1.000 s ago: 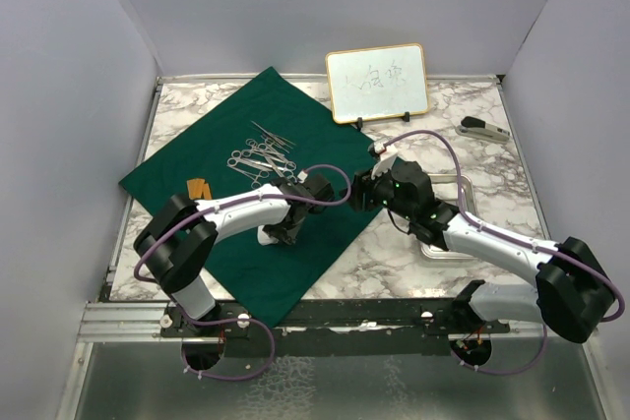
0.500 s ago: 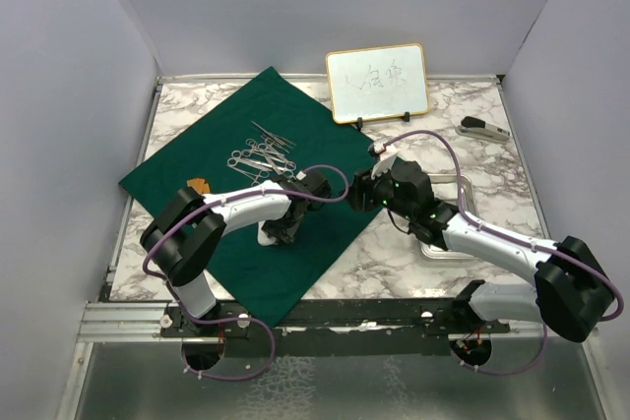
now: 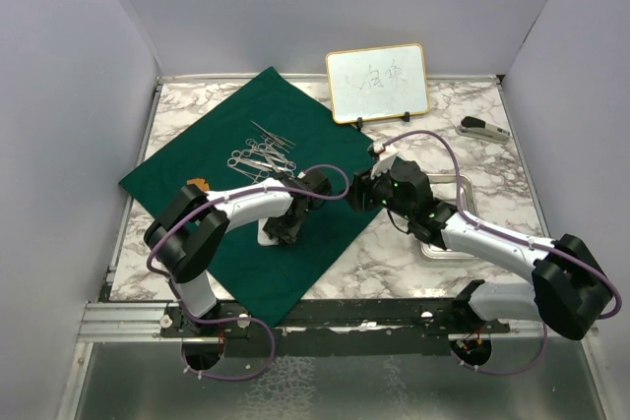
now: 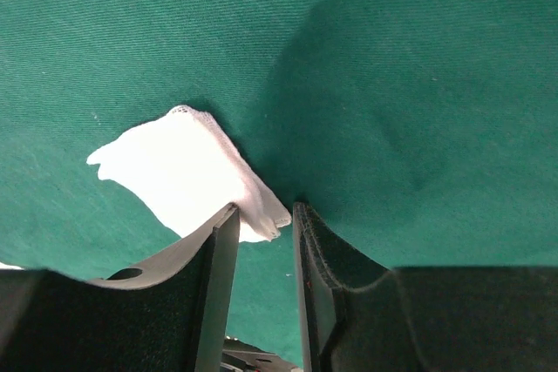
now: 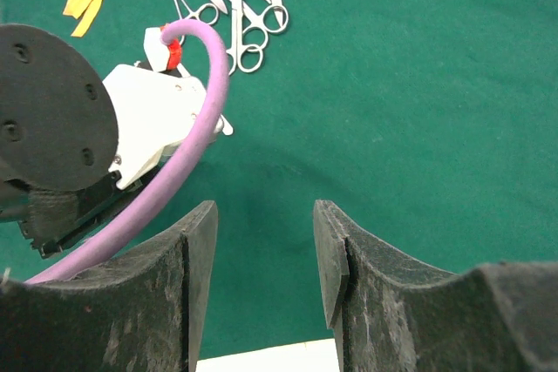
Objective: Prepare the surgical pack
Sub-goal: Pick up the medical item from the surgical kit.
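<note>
The dark green cloth (image 3: 236, 145) lies spread on the left half of the table. Silver scissor-like instruments (image 3: 261, 156) lie in a cluster on it and also show in the right wrist view (image 5: 235, 6). My left gripper (image 3: 285, 231) points down at a white gauze stack (image 3: 266, 235) on the cloth. In the left wrist view the jaws stand a narrow gap apart, with the gauze's (image 4: 183, 172) corner at the left fingertip. My right gripper (image 3: 359, 194) hovers open and empty over the cloth's right edge. The steel tray (image 3: 467, 189) sits on the table, mostly hidden under the right arm.
A gold-framed whiteboard (image 3: 377, 83) stands at the back centre. A small dark stapler-like object (image 3: 482, 128) lies at the back right. An orange tag (image 3: 200, 185) lies on the cloth just behind the left arm. Grey walls close in three sides.
The left arm's elbow has shifted slightly, while its gripper stays at the gauze. The right arm has not moved.
</note>
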Action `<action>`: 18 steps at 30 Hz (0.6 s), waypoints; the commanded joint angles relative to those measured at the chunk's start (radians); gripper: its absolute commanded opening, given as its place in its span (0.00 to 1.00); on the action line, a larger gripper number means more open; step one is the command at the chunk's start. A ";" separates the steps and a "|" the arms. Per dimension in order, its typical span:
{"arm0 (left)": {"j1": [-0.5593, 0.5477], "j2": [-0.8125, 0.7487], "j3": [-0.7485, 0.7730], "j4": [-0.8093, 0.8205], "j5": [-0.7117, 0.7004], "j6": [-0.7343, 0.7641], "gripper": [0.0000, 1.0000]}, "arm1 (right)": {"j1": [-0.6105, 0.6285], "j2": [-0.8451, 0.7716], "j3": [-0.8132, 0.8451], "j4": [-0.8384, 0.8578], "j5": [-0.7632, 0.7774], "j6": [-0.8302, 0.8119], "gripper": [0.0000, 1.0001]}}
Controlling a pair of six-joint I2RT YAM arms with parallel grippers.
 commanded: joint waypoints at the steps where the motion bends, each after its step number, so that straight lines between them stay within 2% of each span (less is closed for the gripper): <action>1: 0.012 0.044 -0.003 -0.014 0.007 0.002 0.35 | -0.006 0.005 -0.010 0.035 -0.023 0.007 0.48; 10: 0.015 0.072 -0.019 -0.001 -0.049 -0.009 0.35 | -0.006 0.010 -0.010 0.038 -0.029 0.008 0.48; 18: 0.031 0.087 -0.002 -0.028 -0.131 -0.029 0.18 | -0.006 0.011 -0.011 0.041 -0.040 0.009 0.48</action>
